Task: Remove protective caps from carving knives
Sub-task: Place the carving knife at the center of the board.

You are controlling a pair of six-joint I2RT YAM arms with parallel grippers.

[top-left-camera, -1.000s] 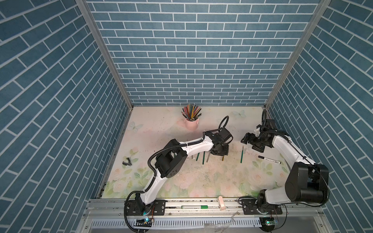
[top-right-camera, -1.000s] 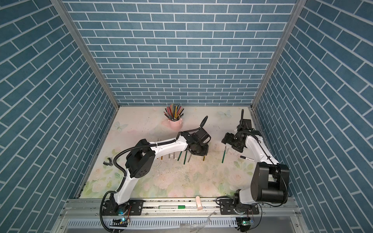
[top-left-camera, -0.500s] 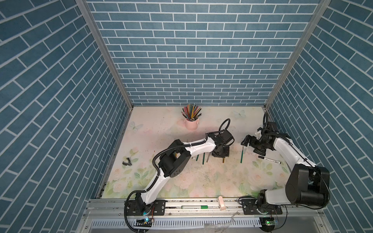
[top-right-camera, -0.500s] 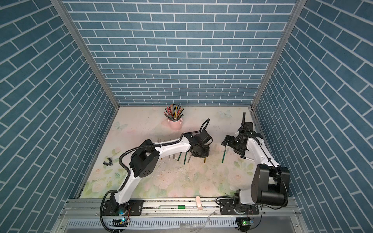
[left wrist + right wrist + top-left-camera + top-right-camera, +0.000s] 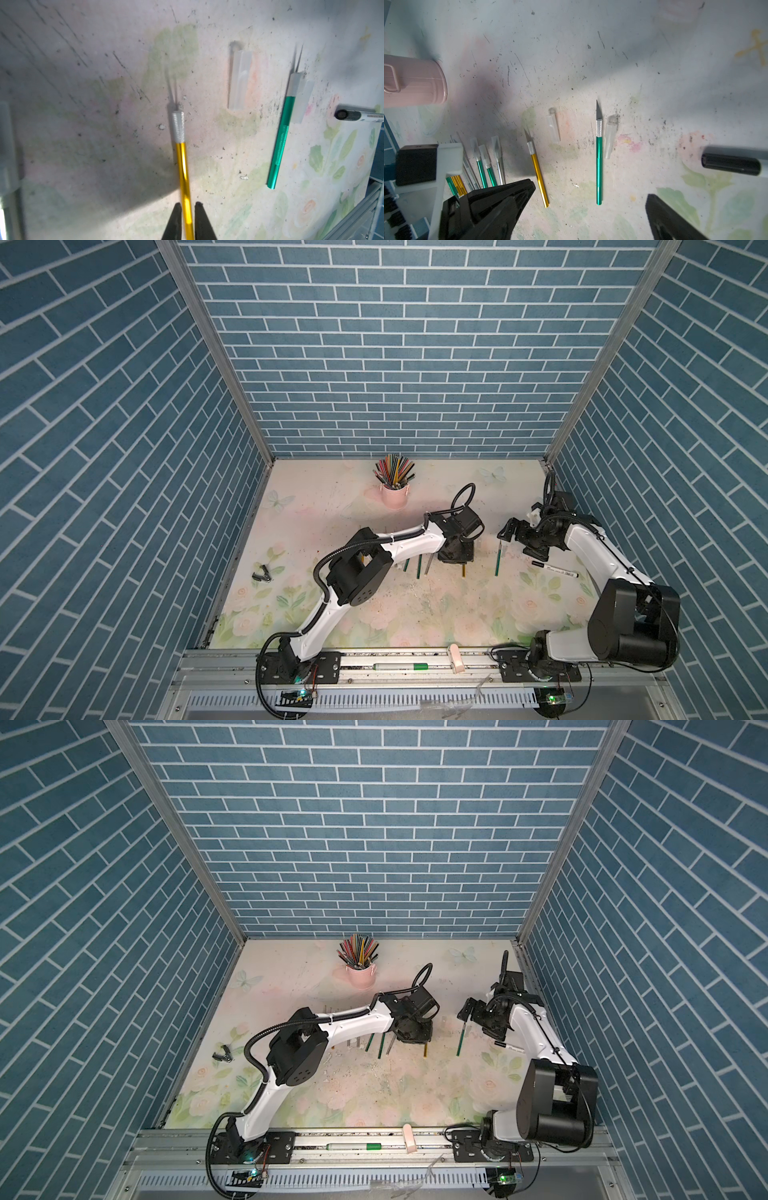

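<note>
Floral mat [image 5: 332,506]: gold knife [image 5: 180,166], green knife [image 5: 599,162] lay bare, caps [image 5: 553,128] at their 3 o'clock. Left gripper [image 5: 188,204] jaws barely apart astride gold handle; right gripper [image 5: 590,192] jaws wide. We judged release step; next needed regrasp on capped knives [image 5: 483,158] at 9 o'clock.

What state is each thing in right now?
gold knife, uncapped, lying flat
green knife, uncapped, lying flat
cap by gold knife, off
cap by green knife, off
grouped knives, three visibly capped
marker, capped
pink cup, upright
left gripper, slightly open, empty
right gripper, wide open, empty
</note>
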